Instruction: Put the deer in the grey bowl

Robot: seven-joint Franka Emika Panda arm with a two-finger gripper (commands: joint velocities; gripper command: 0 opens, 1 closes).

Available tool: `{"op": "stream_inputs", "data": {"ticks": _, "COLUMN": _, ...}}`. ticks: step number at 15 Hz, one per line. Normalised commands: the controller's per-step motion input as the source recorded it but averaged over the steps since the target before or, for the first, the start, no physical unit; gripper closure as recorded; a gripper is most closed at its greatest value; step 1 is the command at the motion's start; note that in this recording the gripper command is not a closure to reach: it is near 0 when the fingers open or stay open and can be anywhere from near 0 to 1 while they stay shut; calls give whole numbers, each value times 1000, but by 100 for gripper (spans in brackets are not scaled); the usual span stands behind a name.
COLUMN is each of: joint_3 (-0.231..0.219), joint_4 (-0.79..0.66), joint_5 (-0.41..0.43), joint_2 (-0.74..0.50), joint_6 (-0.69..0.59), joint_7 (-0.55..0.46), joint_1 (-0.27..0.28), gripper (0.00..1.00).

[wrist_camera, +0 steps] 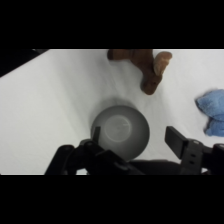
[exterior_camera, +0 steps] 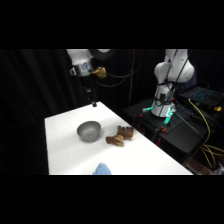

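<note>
the worktop (exterior_camera: pixel 70 150) glows bright white in a dark room; everything looks blurry, with a soft shadow beside the grey bowl (exterior_camera: pixel 89 131).

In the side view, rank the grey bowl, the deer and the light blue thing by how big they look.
1. Deer and grey bowl: about alike, so no ranking between them.
2. Light blue thing: looks smallest, but the picture's bottom edge cuts it off, so unsure.
</note>
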Motion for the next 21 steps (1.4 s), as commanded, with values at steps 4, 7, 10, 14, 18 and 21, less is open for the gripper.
{"op": "stream_inputs", "data": {"ticks": 4, "joint_3": 57, "joint_4": -710, "joint_5": 169, "joint_2": -451, "joint_6": 583, "joint_7": 139, "joint_1": 48, "gripper": 0}}
{"op": "stream_inputs", "data": {"ticks": 7, "joint_3": 112, "joint_4": -591, "joint_5": 184, "joint_2": -286, "joint_6": 734, "joint_7": 142, "joint_1": 105, "gripper": 0}}
{"op": "stream_inputs", "data": {"ticks": 10, "joint_3": 91, "joint_4": -471, "joint_5": 54, "joint_2": -91, "joint_6": 675, "joint_7": 164, "joint_1": 101, "gripper": 0}}
{"op": "stream_inputs", "data": {"ticks": 14, "joint_3": 58, "joint_4": -354, "joint_5": -33, "joint_2": 76, "joint_6": 568, "joint_7": 162, "joint_1": 85, "gripper": 0}}
{"op": "stream_inputs", "data": {"ticks": 18, "joint_3": -8, "joint_4": -25, "joint_5": -46, "joint_2": 314, "joint_6": 426, "joint_7": 64, "joint_1": 51, "gripper": 0}}
{"op": "stream_inputs", "data": {"ticks": 21, "joint_3": 38, "joint_4": 129, "joint_5": 134, "joint_2": 374, "joint_6": 220, "joint_7": -49, "joint_1": 65, "gripper": 0}}
